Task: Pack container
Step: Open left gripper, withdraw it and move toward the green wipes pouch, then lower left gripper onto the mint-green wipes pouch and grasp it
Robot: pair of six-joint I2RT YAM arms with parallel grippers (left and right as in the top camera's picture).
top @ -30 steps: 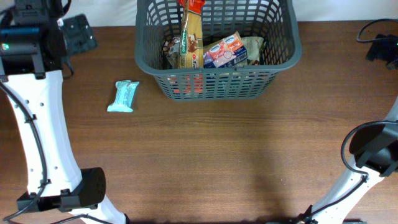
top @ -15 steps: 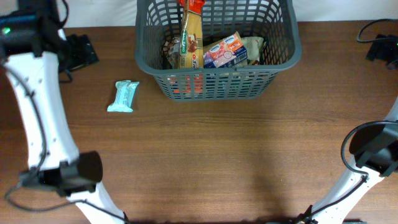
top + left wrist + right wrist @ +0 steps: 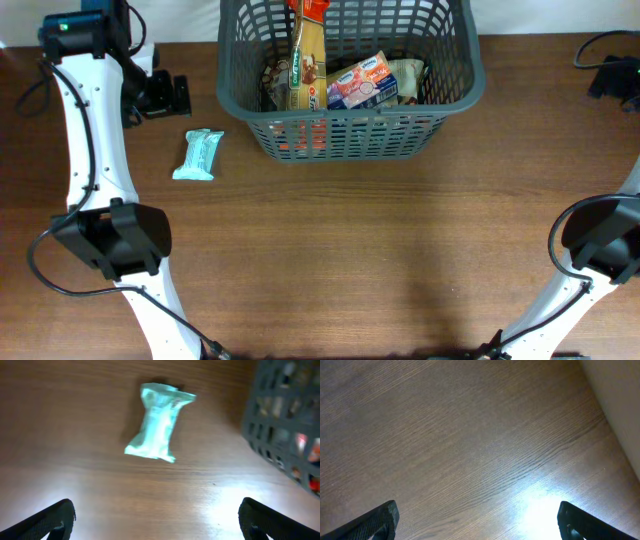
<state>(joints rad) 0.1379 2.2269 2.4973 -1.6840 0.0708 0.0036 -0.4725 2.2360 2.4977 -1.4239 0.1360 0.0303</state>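
Note:
The container (image 3: 350,135), a dark grey slotted basket, stands at the back middle of the table and holds several snack packs, among them a tall yellow one (image 3: 305,65). Its corner shows in the left wrist view as the container (image 3: 285,425). A light teal snack pack (image 3: 199,155) lies on the wood left of the basket; it appears as the teal pack (image 3: 159,430), ahead of my left gripper (image 3: 160,522). My left gripper (image 3: 176,95) hovers just behind the pack, open and holding nothing. My right gripper (image 3: 479,520) is open over bare wood, at the far right edge (image 3: 612,78).
The brown wooden table (image 3: 350,250) stretches in front of the basket. Both white arm bases stand at the near edge, left (image 3: 115,240) and right (image 3: 600,240). A pale wall (image 3: 620,395) borders the table by the right gripper.
My left arm has swung from the far left corner rightward to a spot just behind the teal pack. The pack, the basket and the right arm have not moved.

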